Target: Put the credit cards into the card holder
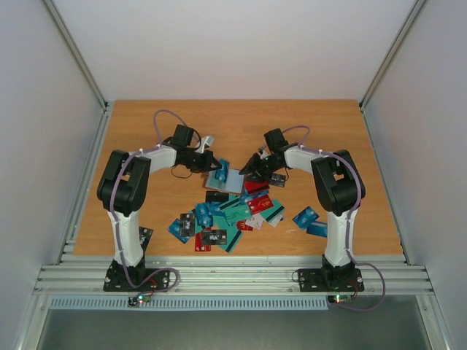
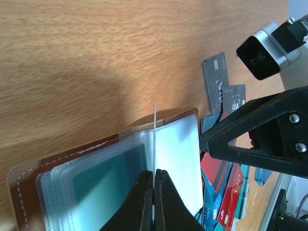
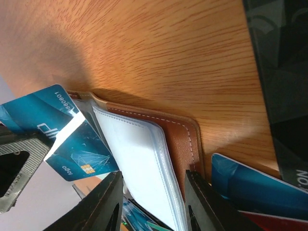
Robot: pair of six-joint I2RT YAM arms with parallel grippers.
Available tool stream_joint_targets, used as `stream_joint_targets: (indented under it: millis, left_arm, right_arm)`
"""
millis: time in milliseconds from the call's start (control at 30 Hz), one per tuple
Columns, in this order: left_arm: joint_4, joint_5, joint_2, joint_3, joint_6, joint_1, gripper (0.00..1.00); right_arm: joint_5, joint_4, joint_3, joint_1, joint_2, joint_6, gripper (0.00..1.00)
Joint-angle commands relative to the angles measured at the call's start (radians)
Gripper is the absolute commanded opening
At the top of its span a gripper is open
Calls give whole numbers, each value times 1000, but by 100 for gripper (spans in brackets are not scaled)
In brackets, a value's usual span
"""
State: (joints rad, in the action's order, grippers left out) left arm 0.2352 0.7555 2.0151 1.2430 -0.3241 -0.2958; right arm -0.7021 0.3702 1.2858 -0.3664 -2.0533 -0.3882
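— What place is this?
— A robotics lab cell. White panel walls [image 1: 233, 44] box in a wooden tabletop [image 1: 233, 120], aluminium rails [image 1: 233, 274] run along its near edge, and a left arm [image 1: 125, 195] and right arm [image 1: 338, 191] are bolted there.

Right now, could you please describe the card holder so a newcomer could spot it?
On the wooden table, look beyond the heap of credit cards, between the left tool and right tool. The card holder lies open there; unlike the flat cards, it has a brown stitched cover and clear plastic sleeves.
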Motion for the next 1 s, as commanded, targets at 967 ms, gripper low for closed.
stream_joint_targets:
  millis: [967]
  left_arm:
    - [-181, 100, 9, -120, -280, 4, 0]
  right_arm:
    - [-5, -58, -40, -2, -46, -38, 34]
